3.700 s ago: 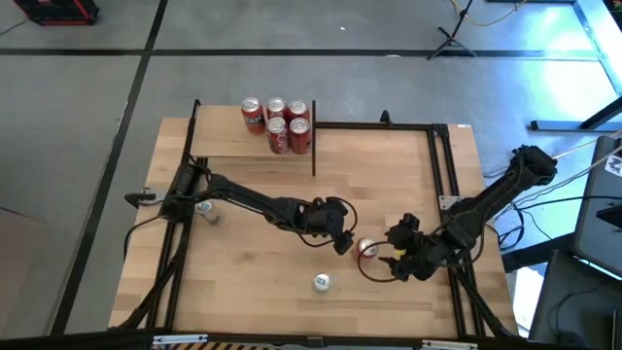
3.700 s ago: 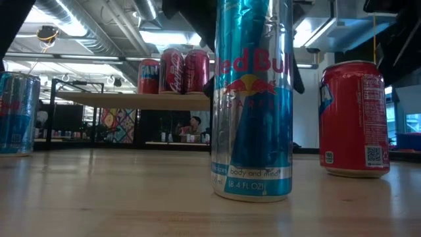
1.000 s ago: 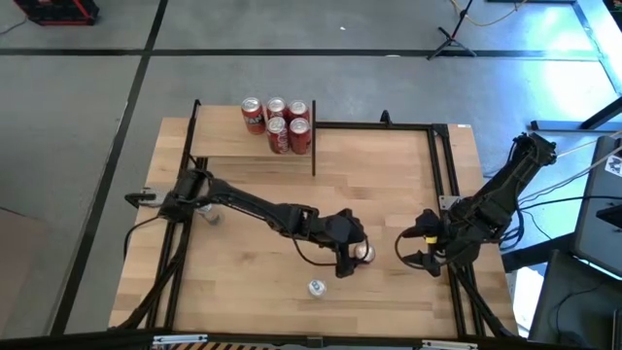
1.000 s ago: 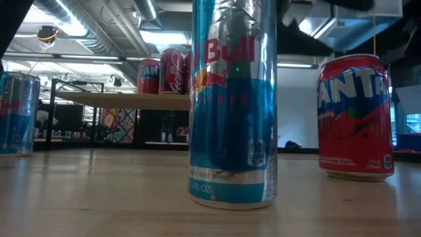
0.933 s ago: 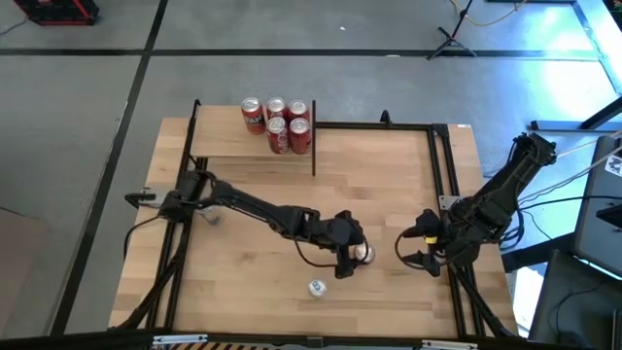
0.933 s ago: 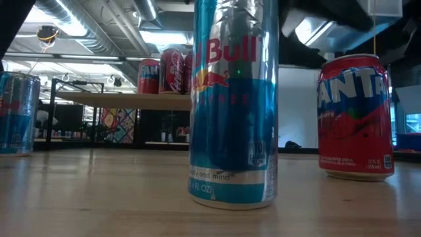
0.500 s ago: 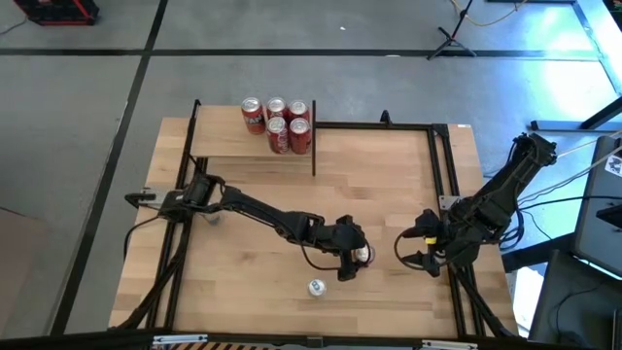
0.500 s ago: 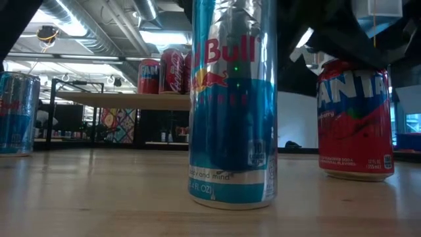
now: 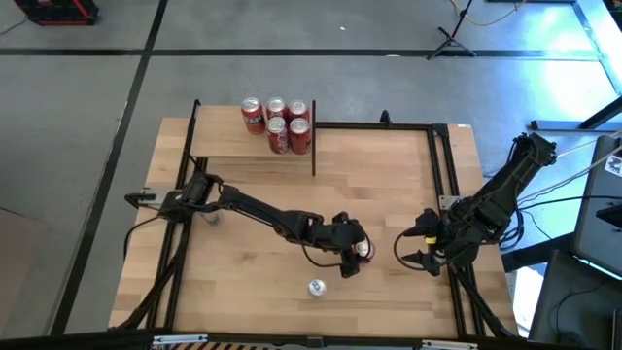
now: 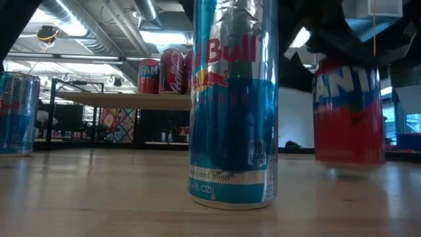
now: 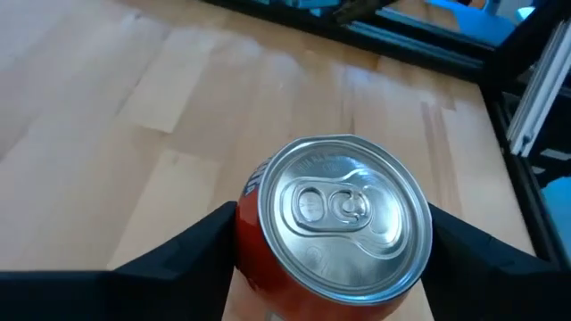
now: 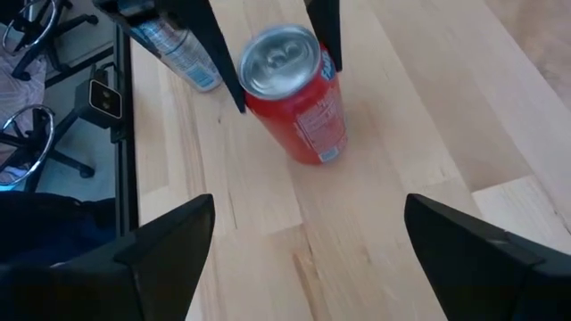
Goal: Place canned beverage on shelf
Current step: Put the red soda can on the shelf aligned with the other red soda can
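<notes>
Two cans point(image 10: 233, 105) on wooden tabletop point(image 10: 99, 197)

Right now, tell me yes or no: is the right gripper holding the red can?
No: the right gripper is open and empty, apart from the red can, which stands between the left gripper's fingers.

six red cans point(image 9: 276, 124), two blue cans point(image 10: 233, 105), one shelf point(image 9: 233, 144).
</notes>
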Motion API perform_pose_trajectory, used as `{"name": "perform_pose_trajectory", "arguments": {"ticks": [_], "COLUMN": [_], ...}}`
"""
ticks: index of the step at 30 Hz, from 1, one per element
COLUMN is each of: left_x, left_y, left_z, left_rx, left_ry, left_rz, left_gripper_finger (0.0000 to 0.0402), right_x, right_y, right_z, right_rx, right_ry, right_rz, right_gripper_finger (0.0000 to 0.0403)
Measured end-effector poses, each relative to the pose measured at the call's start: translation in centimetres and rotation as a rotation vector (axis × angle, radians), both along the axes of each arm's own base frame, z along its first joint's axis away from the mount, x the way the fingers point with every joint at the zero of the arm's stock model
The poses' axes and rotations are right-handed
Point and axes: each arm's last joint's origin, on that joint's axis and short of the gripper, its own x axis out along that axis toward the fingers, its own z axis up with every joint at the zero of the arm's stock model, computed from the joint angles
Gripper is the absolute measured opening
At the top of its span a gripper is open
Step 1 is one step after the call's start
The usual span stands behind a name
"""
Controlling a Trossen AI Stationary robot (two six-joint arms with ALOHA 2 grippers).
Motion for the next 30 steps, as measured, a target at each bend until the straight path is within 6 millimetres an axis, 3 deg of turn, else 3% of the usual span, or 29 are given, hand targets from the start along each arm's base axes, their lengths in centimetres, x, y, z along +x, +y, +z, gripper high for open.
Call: {"name": "perform_pose_trajectory", "arguments": {"ticks": [6,16,30], "left_x": [-1.5,-6.5,-14.0], "left_y": [0.3,0.8,2.1], "left_z": [4.2,11.4,16.7], "left_rx": [-0.008,0.002,0.091], "left_ry": [-0.027,0.015,0.171], "left_rz": [0.007,0.035,0.108], "left_gripper_finger": [0.0259,0.0259,0.0259], "right_x": [0.0,0.0,0.0], "right_y": [0.0,0.0,-0.1], "right_z": [0.0,0.0,0.0], "right_rx": [0.007,0.000,-0.014], "right_ry": [0.001,0.006,-0.009], "right_rz": [0.006,0.007,-0.009], "right_gripper_finger": [0.0358,0.0358,0.0358]}}
